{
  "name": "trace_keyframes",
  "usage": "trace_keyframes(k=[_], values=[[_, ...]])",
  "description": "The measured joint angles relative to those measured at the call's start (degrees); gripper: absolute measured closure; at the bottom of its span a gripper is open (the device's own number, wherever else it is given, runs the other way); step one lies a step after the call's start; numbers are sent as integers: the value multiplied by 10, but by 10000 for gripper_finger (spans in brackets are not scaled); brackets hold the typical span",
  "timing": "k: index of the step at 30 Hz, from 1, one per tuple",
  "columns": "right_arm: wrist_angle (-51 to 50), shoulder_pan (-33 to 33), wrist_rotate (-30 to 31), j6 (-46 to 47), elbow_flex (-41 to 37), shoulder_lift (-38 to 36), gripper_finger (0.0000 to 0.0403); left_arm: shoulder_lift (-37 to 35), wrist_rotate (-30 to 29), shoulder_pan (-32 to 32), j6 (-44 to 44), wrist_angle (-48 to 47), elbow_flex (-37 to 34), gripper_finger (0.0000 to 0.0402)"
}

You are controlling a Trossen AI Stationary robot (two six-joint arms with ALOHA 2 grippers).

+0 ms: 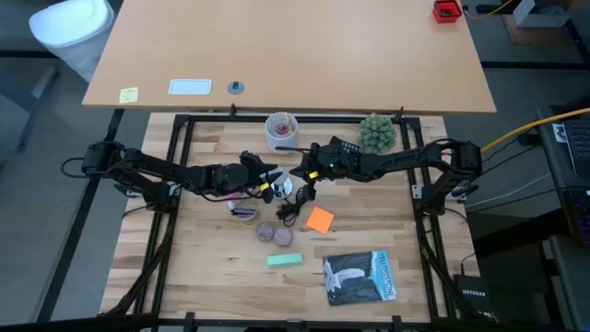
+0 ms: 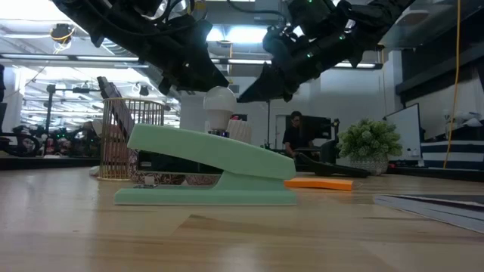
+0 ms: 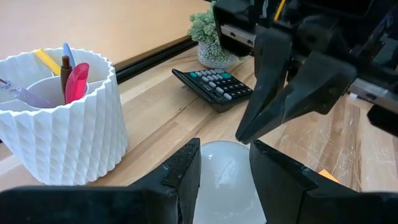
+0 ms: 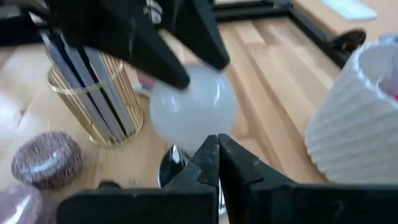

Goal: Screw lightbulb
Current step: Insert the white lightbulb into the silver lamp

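White lightbulb (image 4: 193, 109) just below part-open left gripper (image 3: 225, 167), base down over socket (image 4: 173, 167); right gripper (image 4: 217, 144) clenched empty beside it, likely waiting.

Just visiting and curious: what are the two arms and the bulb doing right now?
Left gripper part open just over the lightbulb, above the table. Right gripper shut, empty, tips right beside the bulb. Nothing blocking.
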Motion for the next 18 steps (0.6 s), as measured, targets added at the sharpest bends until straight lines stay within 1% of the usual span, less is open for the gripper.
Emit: trace_keyframes(k=[4,11,18], values=[[27,0,0,0,0,0,394,0,0,0,0,0,0,273],[36,0,0,0,0,0,399,0,0,0,0,0,0,273],[54,1,0,-1,0,0,394,0,0,0,0,0,0,273]])
